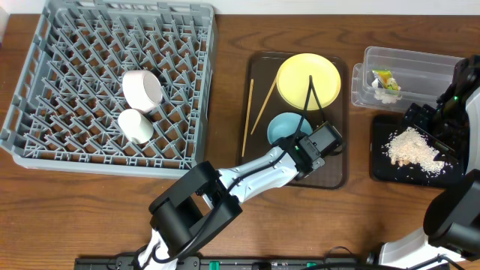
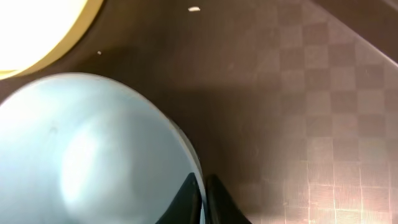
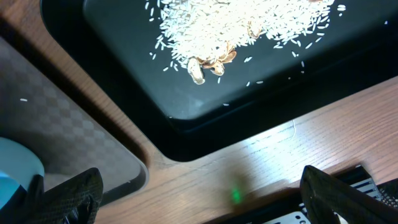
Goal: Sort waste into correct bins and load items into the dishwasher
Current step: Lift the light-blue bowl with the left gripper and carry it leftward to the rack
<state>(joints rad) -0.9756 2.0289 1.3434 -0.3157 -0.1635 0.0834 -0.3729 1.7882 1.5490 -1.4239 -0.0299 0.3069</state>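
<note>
The light blue bowl [image 1: 283,127] sits on the dark brown serving tray [image 1: 259,67], in front of the yellow plate [image 1: 300,75]. My left gripper [image 1: 301,147] is shut on the bowl's rim, one finger inside and one outside [image 2: 202,198]; the bowl [image 2: 93,155] fills the lower left of the left wrist view. Two wooden chopsticks [image 1: 248,116] lie on the tray's left side. A white bowl [image 1: 142,88] and a white cup [image 1: 136,124] rest in the grey dish rack [image 1: 60,45]. My right gripper [image 3: 205,199] is open and empty above the table near the black tray's [image 3: 124,56] front corner.
The black tray [image 1: 382,169] holds a pile of rice-like crumbs [image 1: 409,146], also in the right wrist view [image 3: 249,25]. The clear tub [image 1: 420,60] behind it holds the yellow-green wrapper [image 1: 385,78] and white paper [image 1: 385,95]. Thin black cables [image 1: 311,94] cross the plate.
</note>
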